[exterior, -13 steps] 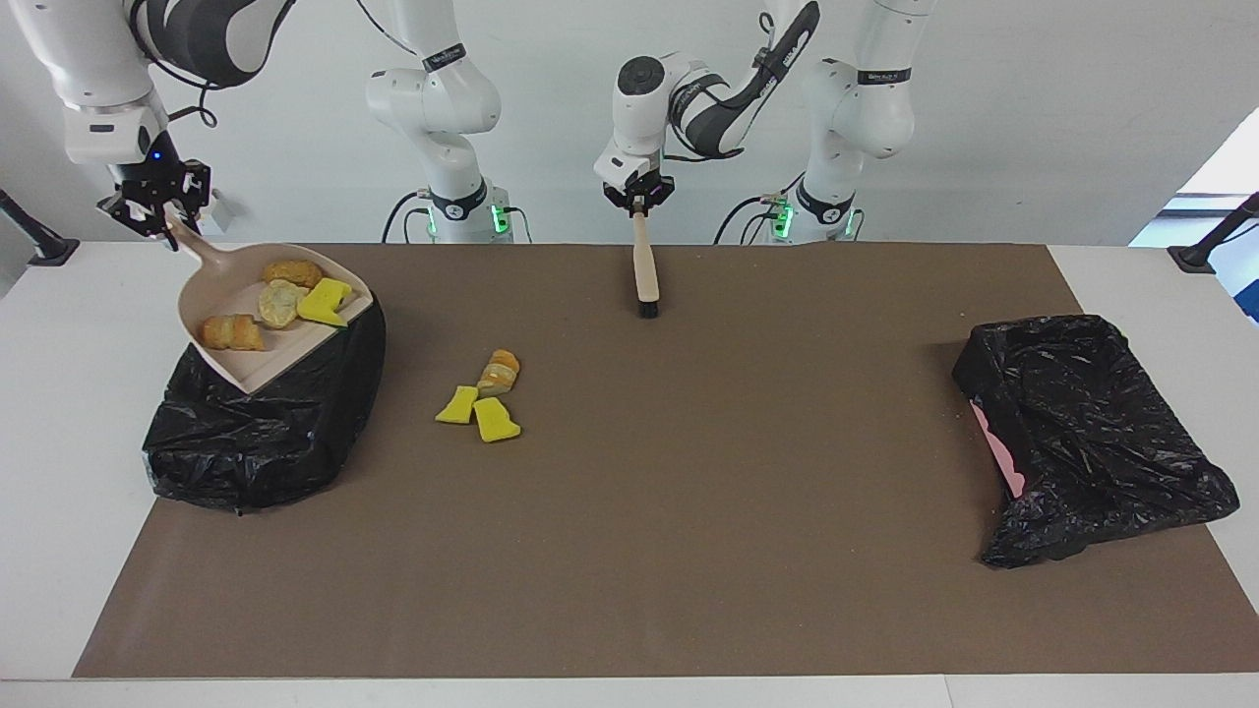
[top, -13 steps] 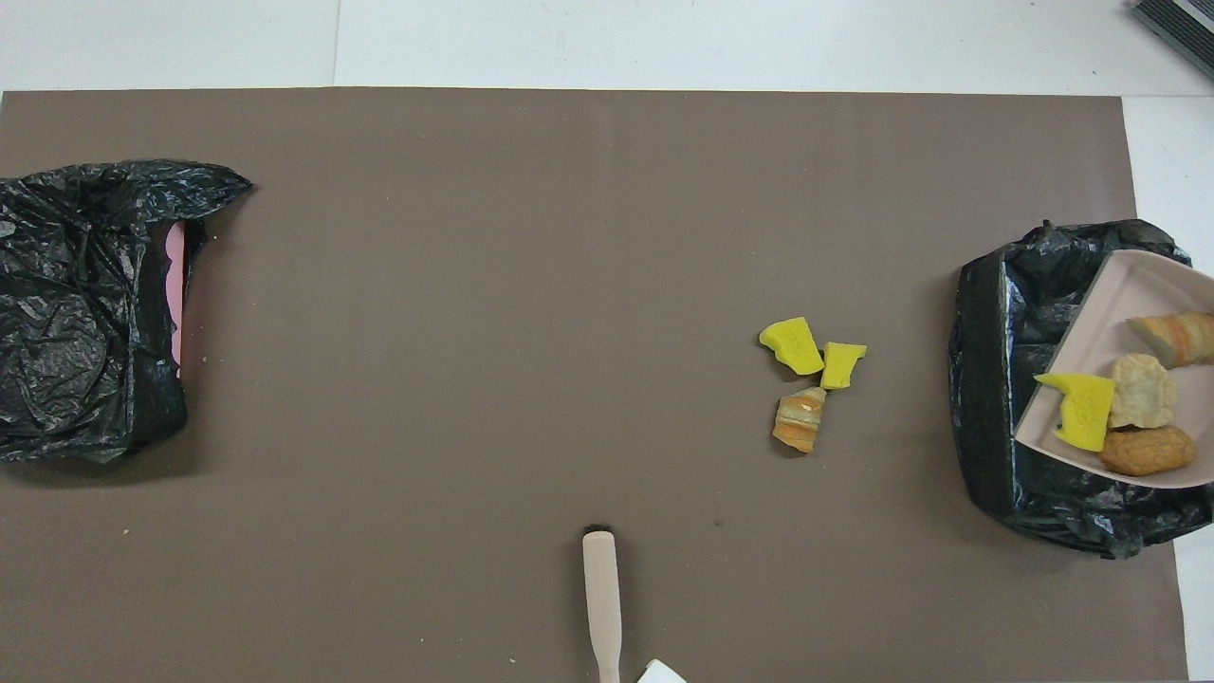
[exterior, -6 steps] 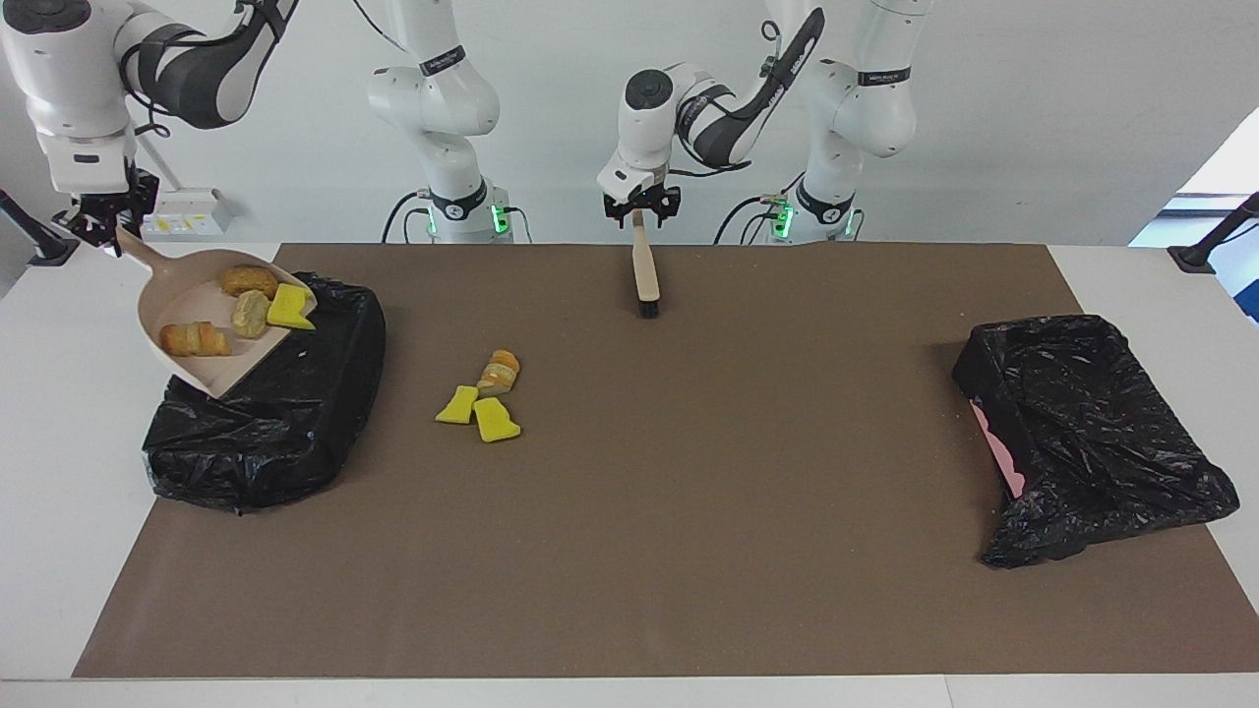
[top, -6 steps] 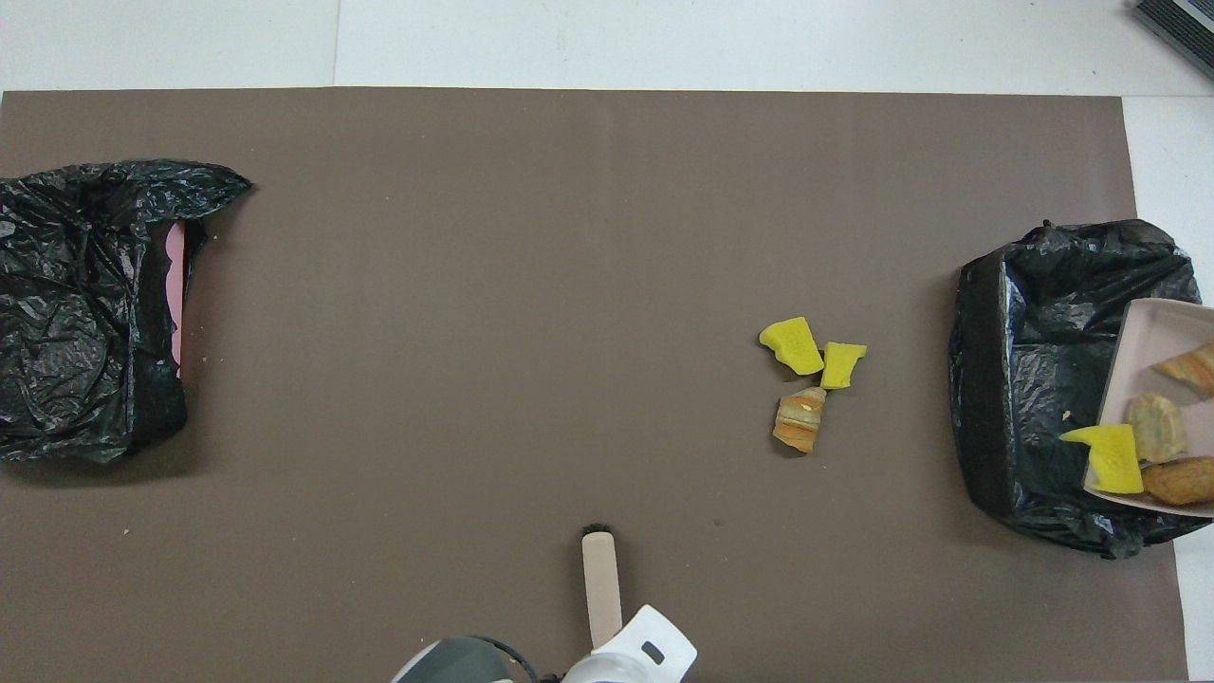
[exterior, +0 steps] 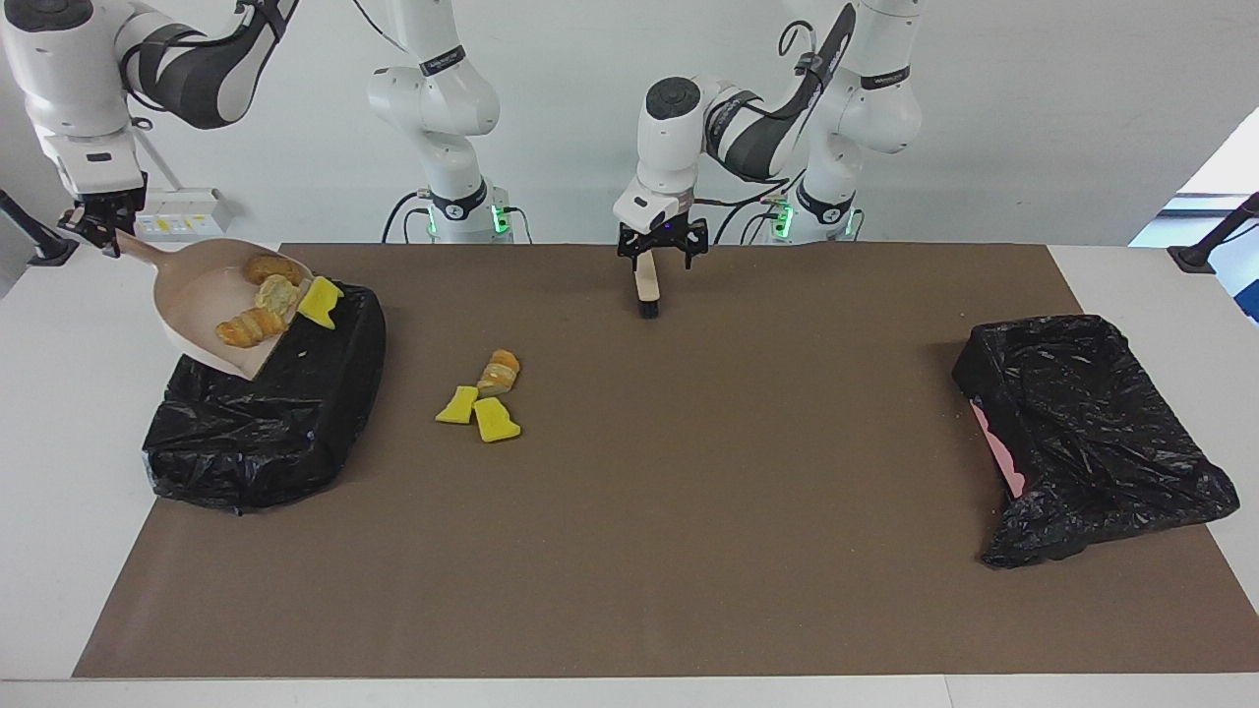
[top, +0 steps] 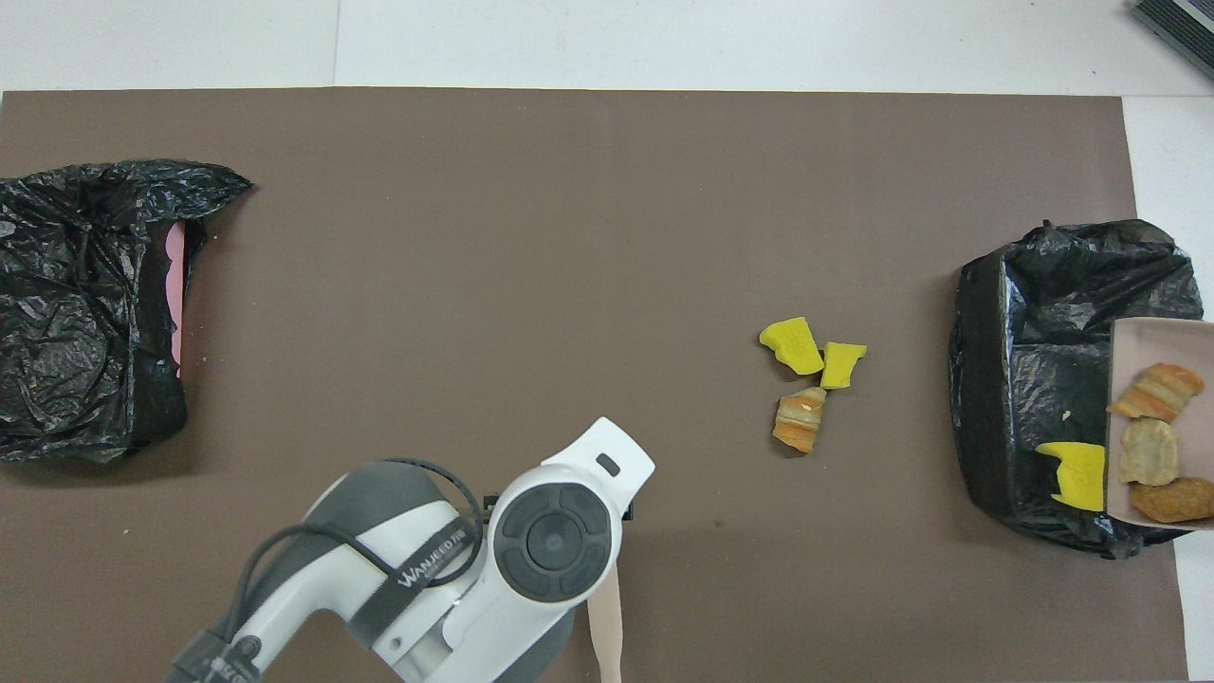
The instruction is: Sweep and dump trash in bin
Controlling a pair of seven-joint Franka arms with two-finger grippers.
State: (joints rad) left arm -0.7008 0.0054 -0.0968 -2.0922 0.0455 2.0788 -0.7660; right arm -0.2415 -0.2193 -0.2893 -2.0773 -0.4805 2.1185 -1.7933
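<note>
1. Big brown mat [exterior: 689, 511] covers most of the tabletop [exterior: 59, 472]. A black-bagged bin [exterior: 261, 423] sits at the right arm's end, and a second bagged bin [exterior: 1082, 433] at the left arm's end has a pink edge peeking out; can't see what's inside that one.
2. The dustpan [exterior: 202, 300] is tilted over the first bin, handle up toward the right gripper [exterior: 96, 224], which is clamped on the handle. The overhead view cuts the pan off at the edge.
3. The brush [exterior: 646, 285] lies on the mat with its long axis running away from the robots, bristles at the farther tip. The left gripper [exterior: 662, 254] is over its handle, jaws spread wide. From above, the arm hides the bristle end.
4. The trash [exterior: 270, 300]: four pieces in the pan, with a yellow sponge chunk [top: 1076, 472] hanging off the lip over the bin. Three more scraps [exterior: 482, 393] sit on the mat between bin and brush.
</note>
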